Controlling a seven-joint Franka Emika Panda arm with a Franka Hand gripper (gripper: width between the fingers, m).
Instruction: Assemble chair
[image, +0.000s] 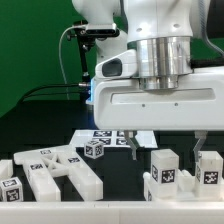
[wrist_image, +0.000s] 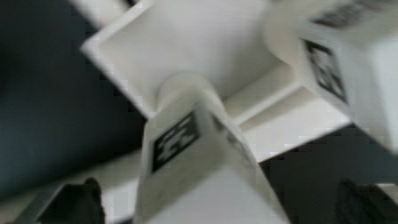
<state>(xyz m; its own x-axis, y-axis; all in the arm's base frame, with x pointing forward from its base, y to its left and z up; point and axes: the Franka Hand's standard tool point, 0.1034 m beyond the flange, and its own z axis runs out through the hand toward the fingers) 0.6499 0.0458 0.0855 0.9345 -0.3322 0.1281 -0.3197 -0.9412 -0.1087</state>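
The white chair parts (image: 165, 172) are seen standing just below the gripper (wrist_image: 217, 203), whose jaws are spread wide either side of a tagged bar (wrist_image: 187, 140), apparently untouched in the blur, its long axis crossing their closing line.

Marker board (image: 118, 137) behind the chair parts (image: 62, 174)

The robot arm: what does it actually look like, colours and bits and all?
The arm is glossy white with rounded shells, ending in a silvery metal collar above a wide white boxy body. A thin black cable loops behind it. The tool has two dark fingertips.
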